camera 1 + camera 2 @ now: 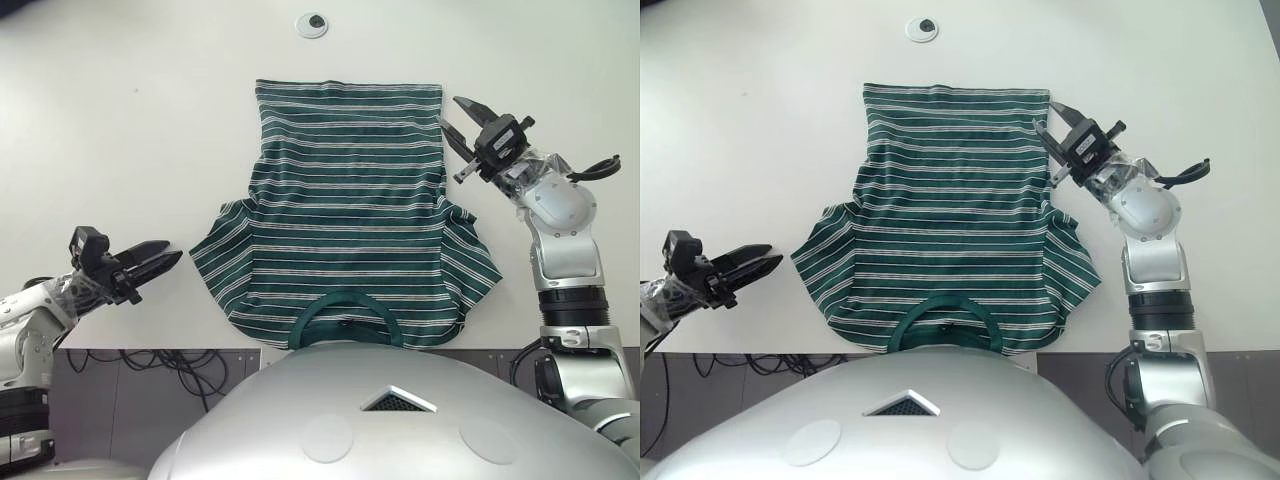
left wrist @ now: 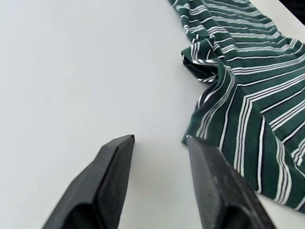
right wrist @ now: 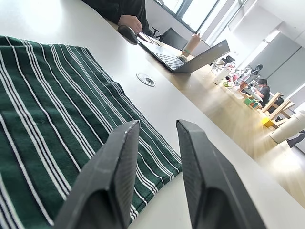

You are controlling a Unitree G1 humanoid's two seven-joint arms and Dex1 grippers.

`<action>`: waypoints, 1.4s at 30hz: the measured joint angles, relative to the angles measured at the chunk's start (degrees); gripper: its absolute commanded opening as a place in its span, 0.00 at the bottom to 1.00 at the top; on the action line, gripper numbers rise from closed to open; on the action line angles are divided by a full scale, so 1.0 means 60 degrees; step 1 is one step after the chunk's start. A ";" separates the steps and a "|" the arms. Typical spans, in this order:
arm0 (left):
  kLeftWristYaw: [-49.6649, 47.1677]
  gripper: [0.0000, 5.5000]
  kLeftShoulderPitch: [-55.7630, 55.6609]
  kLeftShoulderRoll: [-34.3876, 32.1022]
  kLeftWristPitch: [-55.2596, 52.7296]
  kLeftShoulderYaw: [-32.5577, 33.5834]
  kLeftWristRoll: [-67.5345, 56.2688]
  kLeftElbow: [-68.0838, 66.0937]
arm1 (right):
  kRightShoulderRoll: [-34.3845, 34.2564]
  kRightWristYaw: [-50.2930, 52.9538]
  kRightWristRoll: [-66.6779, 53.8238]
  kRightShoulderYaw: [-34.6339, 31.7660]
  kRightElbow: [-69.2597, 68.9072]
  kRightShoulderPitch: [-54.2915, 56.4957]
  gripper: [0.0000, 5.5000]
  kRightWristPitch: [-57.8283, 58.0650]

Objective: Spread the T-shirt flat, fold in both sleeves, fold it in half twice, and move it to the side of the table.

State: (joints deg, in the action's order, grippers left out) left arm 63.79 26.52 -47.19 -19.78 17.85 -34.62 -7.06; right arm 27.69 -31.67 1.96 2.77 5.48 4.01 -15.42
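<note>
So here's what you've got: the T-shirt (image 1: pixel 345 210) is lying on the white table (image 1: pixel 120 130), pretty much opened out. It's dark green with thin white stripes. The collar (image 1: pixel 345 296) sits at the near edge, closest to the robot, and the hem (image 1: pixel 348 88) points toward the far side. Both sleeves are out, not folded in. The left sleeve (image 1: pixel 218 250) fans out toward the robot's left and the right sleeve (image 1: pixel 478 258) toward its right. Both look a bit rumpled where they meet the body.

Your left gripper (image 1: pixel 172 251) hangs low over bare table by the near edge, just beside the left sleeve but apart from it. Its fingers (image 2: pixel 114 162) are spread and empty, tips aimed at the sleeve's edge.

Your right gripper (image 1: pixel 449 111) is up at the shirt's right side, near the far corner of the hem. Its fingers (image 3: pixel 119 162) are spread and empty too, with the hem corner right in front of them. The tips don't actually touch the cloth; they're held above it.

Other stuff: a small round cap (image 1: pixel 312 25) is set in the table beyond the hem, and some cables (image 1: pixel 150 362) hang under the near edge. An open laptop (image 3: pixel 200 55) sits farther along the table.
</note>
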 measured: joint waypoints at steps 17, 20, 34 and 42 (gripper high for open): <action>0.1259 0.09 -0.0693 0.0277 0.1406 -0.0863 0.0285 -0.1384 | 0.0004 -0.0043 0.0000 0.0000 0.0001 -0.0033 0.26 0.0074; 0.1365 0.01 -0.0806 0.0357 0.1720 -0.0893 0.0299 -0.1726 | 0.0004 -0.0053 0.0000 0.0000 0.0000 -0.0038 0.26 0.0088; 0.1716 0.15 -0.0773 0.0400 0.2327 -0.1125 0.0326 -0.1805 | 0.0004 -0.0088 0.0001 0.0001 -0.0001 -0.0043 0.26 0.0097; 0.1615 0.13 -0.0769 0.0435 0.1664 -0.1053 0.0184 -0.1480 | 0.0003 -0.0088 0.0004 0.0019 -0.0001 -0.0043 0.26 0.0100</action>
State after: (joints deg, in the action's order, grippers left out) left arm 73.48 21.90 -44.58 -9.80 11.54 -33.51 -15.95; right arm 27.71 -32.20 1.99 2.89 5.48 3.75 -14.82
